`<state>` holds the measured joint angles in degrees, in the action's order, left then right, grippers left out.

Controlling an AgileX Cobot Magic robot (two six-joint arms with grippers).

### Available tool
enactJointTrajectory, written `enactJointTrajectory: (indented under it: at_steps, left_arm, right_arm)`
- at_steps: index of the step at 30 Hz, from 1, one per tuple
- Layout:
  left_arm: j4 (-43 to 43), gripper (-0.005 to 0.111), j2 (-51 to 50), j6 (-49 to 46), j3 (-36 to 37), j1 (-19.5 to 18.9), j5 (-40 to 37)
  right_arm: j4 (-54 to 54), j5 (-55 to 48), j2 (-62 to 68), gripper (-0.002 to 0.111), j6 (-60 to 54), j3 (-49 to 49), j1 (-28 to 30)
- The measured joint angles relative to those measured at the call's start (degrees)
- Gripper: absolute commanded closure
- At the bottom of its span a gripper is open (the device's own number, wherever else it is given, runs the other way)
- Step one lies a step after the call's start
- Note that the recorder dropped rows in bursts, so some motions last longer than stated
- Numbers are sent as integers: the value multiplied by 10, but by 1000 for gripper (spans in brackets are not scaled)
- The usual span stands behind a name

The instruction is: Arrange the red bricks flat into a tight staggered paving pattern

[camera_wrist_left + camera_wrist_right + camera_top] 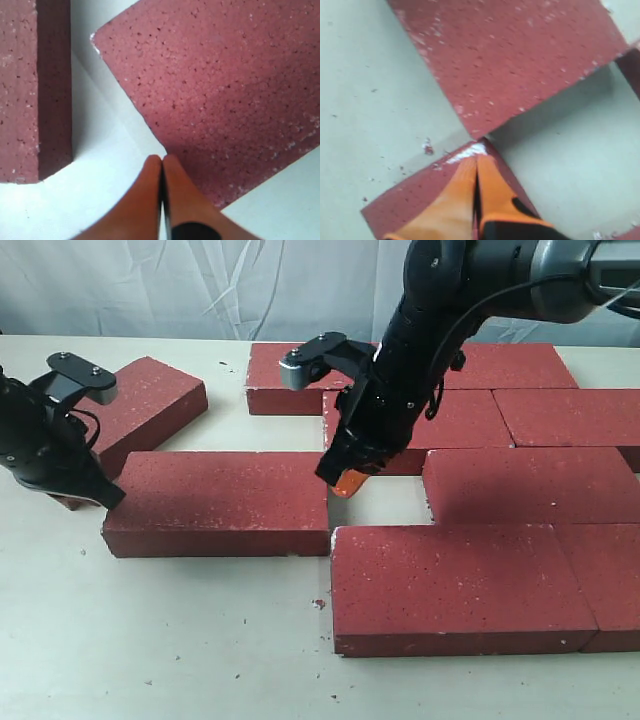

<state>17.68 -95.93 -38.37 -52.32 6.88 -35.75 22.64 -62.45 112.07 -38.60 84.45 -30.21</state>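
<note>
The red bricks (215, 502) are dark red, finely speckled paler, with whitish chipped corners. The table (150, 640) is cream, flecked with dark crumbs. The left gripper (161, 162) and right gripper (476, 162) are orange, turning black behind. The backdrop (200, 285) is white.

Counting nine red bricks (460, 585) in the exterior view: seven sitting clustered from centre to right, two lying loose at left. Counting two grippers, left gripper (108, 498) and right gripper (345, 483), each showing two orange fingers (142, 200). Counting one table (150, 640). Leaving scattered crumbs uncounted, being too small.
</note>
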Motion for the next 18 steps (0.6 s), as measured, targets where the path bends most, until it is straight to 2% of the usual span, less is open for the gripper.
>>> enactJointTrajectory:
  at_steps: [4,11,18]
  left_arm:
    - [-11,107,-14,0,0,0,-1]
    - [-8,107,-24,0,0,0,16]
    - [29,107,-25,-26,0,0,22]
  right_arm:
    - [41,-14,-1,109,-40,0,-27]
    - [47,-19,0,109,-88,0,-88]
    - [-20,-5,18,109,-94,0,-100]
